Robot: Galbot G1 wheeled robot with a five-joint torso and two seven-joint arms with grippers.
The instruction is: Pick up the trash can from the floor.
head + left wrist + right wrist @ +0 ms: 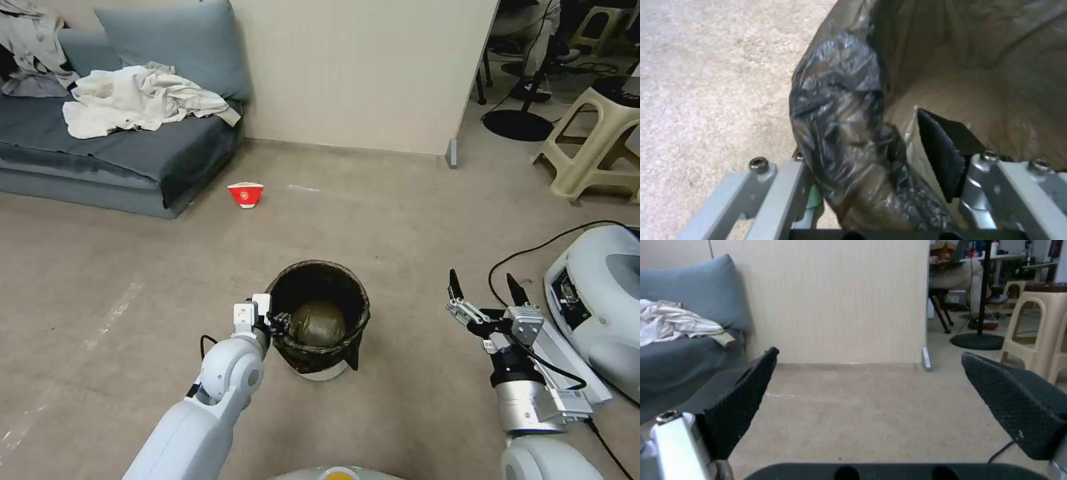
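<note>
The left gripper (275,320) is at the near-left rim of the trash can (320,320). In the left wrist view one dark finger (940,153) sits inside the can against the liner, and the bag-covered rim (840,133) runs between the two finger mounts. The outer finger is hidden behind the folded bag. The jaws straddle the wall with only a narrow gap, but whether they press on it cannot be told.

The trash can stands upright on the floor (413,220), directly ahead of the robot, its white base showing below the bag. A rounded, bag-wrapped mass lies inside.

Judged step: the grasp on the rim is being set; the lift is not yet done. The next move calls for a firm clamp on rim and liner together, then a straight rise, since the thin bag may slip against the plastic.

The right gripper (485,289) hangs to the right of the can, well apart from it, fingers spread wide and empty.

Farther off, a red-and-white cup (245,195) sits on the floor near a grey sofa (133,160).
</note>
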